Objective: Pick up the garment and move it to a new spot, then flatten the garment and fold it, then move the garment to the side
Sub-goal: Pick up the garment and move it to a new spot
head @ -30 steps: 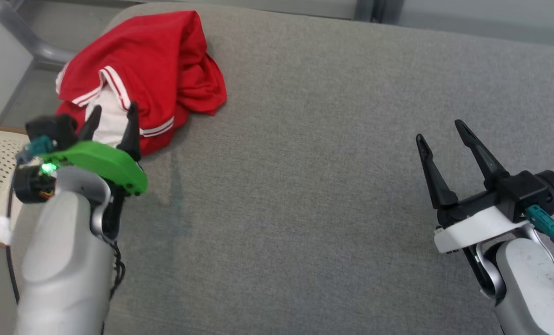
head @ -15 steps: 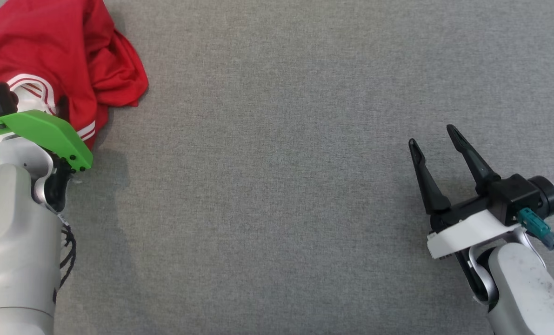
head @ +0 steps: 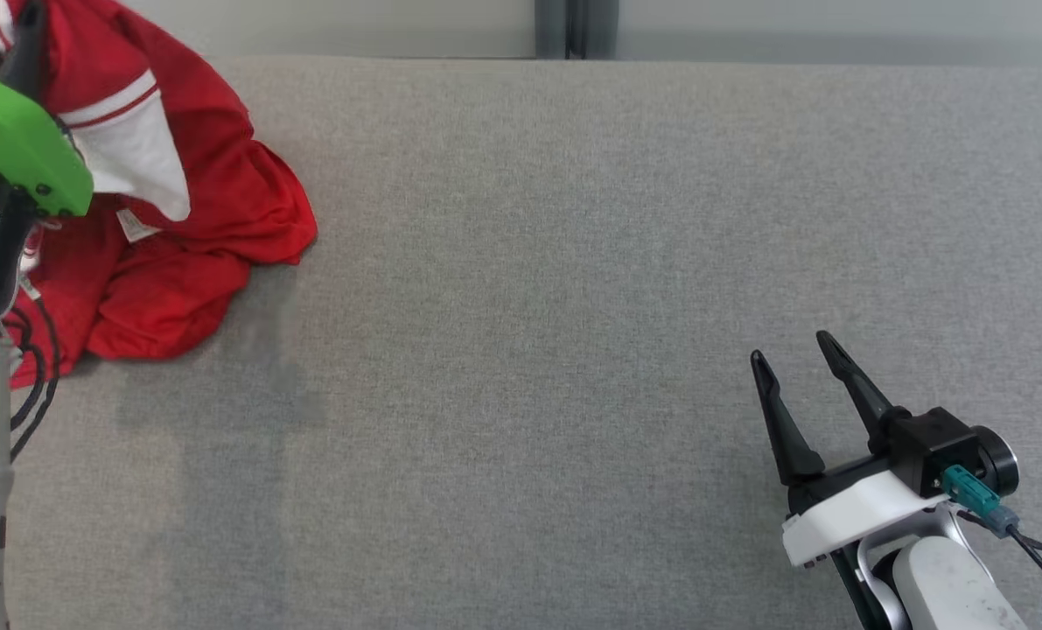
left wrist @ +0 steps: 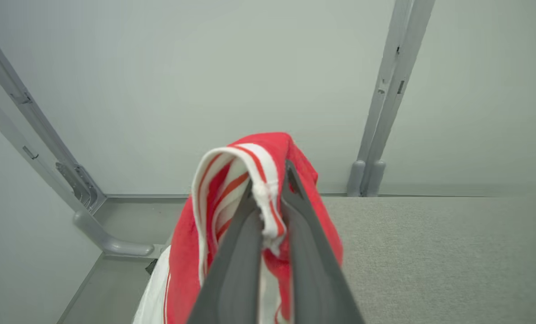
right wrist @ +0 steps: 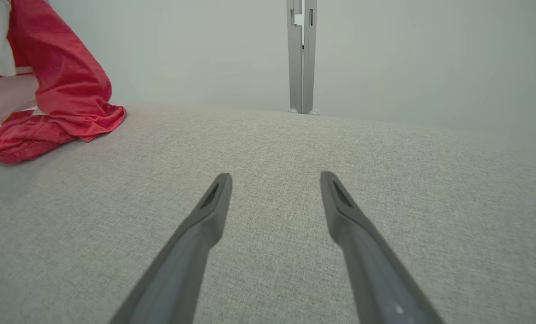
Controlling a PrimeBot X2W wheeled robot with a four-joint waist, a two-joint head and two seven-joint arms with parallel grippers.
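Observation:
The garment (head: 179, 210) is red with white striped trim. It hangs from the upper left of the head view, its lower folds resting on the grey surface (head: 573, 262). My left gripper (left wrist: 268, 184) is shut on the garment's (left wrist: 249, 162) striped white hem, lifted above the surface. In the head view one dark fingertip of the left gripper (head: 26, 26) shows beside the green wrist cover (head: 13, 140). My right gripper (head: 792, 350) stands open at the lower right with nothing between its fingers. The right wrist view has the right gripper (right wrist: 274, 180) over bare fabric, the garment (right wrist: 47, 103) far left.
A pale wall runs behind the grey surface, with a grey vertical post (head: 564, 31) at its back edge. In the left wrist view a second slanted grey rail (left wrist: 38, 130) stands at the left, beyond the surface's left end.
The head camera has tilted up, so the back wall now shows. My left gripper has risen with the garment's hem, and the cloth now hangs from it. The right gripper stays open.

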